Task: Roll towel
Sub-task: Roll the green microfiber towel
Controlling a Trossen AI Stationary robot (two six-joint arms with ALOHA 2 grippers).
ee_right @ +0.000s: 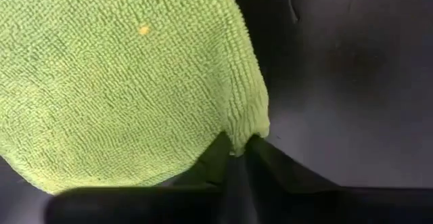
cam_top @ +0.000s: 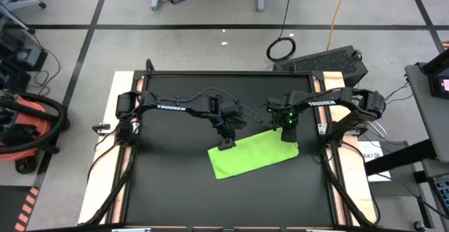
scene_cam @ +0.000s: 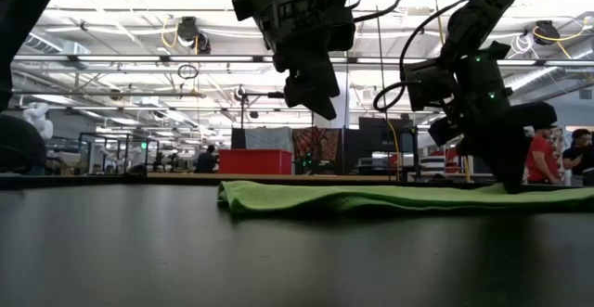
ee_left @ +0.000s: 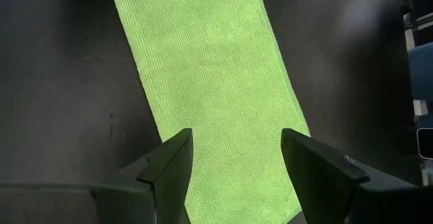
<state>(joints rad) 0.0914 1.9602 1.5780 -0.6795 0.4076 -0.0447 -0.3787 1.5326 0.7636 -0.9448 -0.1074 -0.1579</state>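
The lime-green towel [cam_top: 254, 155] lies flat on the black mat [cam_top: 175, 190] as a long strip, a little right of the middle. It also shows in the low view [scene_cam: 371, 198]. My left gripper [ee_left: 233, 163] is open and hangs above the towel's left end [cam_top: 226, 145], clear of it [scene_cam: 311, 94]. My right gripper [ee_right: 237, 158] is down at the towel's far right corner [cam_top: 289, 135] and shut on its edge. My right gripper pinches the towel's edge by its far right corner [ee_right: 249, 132] between its two fingers. The fingers [scene_cam: 509, 179] come from above, pointing down at a slight slant. The towel lies slack on the mat, and one layer or several, I cannot tell.
Wooden table borders [cam_top: 123, 162] run along both sides of the mat. A black case [cam_top: 326, 62] stands beyond the far edge, and a red vacuum [cam_top: 28, 123] is on the floor at the left. People [scene_cam: 540, 154] stand in the room behind.
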